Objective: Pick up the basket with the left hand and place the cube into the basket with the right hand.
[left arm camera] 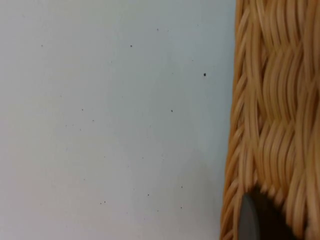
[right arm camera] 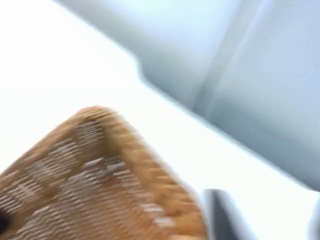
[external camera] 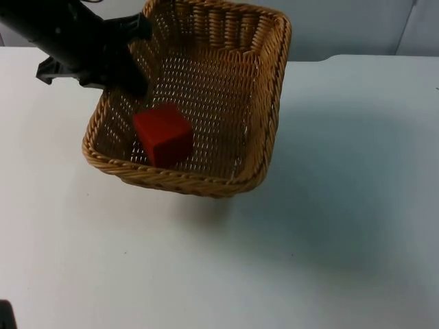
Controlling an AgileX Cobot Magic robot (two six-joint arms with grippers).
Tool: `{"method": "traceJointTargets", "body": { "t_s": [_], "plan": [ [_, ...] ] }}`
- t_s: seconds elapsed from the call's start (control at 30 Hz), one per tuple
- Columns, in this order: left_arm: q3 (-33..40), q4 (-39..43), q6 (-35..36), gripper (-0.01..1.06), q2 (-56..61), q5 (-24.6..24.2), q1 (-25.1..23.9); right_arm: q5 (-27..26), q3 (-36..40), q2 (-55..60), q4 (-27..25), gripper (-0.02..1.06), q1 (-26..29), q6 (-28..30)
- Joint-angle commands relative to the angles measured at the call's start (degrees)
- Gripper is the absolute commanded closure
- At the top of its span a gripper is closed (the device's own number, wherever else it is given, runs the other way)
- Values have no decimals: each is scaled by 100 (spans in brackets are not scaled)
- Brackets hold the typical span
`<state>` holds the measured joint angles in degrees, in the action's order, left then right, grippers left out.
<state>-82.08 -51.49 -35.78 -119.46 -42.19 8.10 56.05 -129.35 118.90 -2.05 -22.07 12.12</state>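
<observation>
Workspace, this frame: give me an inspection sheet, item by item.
Surface: white table top, faint specks.
Job's things: wicker basket tilted and raised, shadow beneath; red cube inside on its floor.
Clutter: nothing seen.
End effectors: left end effector shut on the basket's left rim, a fingertip against the weave; right end effector near the basket's corner, per the right wrist view.
Cables: left out of this sheet.
Surroundings: grey partition wall behind the table.

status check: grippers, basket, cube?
Left gripper shut on the woven wicker basket at its left rim, basket lifted and tilted. Red cube lies inside the basket. Nothing in the way.
</observation>
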Motion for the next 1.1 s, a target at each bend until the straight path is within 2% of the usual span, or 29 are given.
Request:
{"method": "traceJointTargets", "body": {
  "t_s": [0.0, 0.07, 0.17, 0.3, 0.73, 0.87, 1.07],
  "plan": [
    [-49, -204, 32, 105, 73, -33, 13, 668, -472, -157, 704, 103, 544, -971],
    [-49, -204, 32, 105, 73, -33, 13, 779, -483, -186, 714, 103, 711, -1164],
    [-49, -204, 32, 105, 73, -33, 13, 1333, -483, -251, 627, 103, 1196, -1527],
    [-49, -204, 32, 105, 73, -33, 13, 1391, -483, -251, 627, 103, 1437, -1660],
    [-49, -226, 32, 105, 61, 95, 13, 1391, -483, -238, 627, 103, 1470, -1675],
    [-49, -462, 32, 105, 38, 185, 13, 1391, -483, -239, 428, 103, 1470, -1675],
    [-49, -463, 23, 105, -142, -144, 39, 1391, -483, -239, 128, 103, 1470, -1675]
  ]
}}
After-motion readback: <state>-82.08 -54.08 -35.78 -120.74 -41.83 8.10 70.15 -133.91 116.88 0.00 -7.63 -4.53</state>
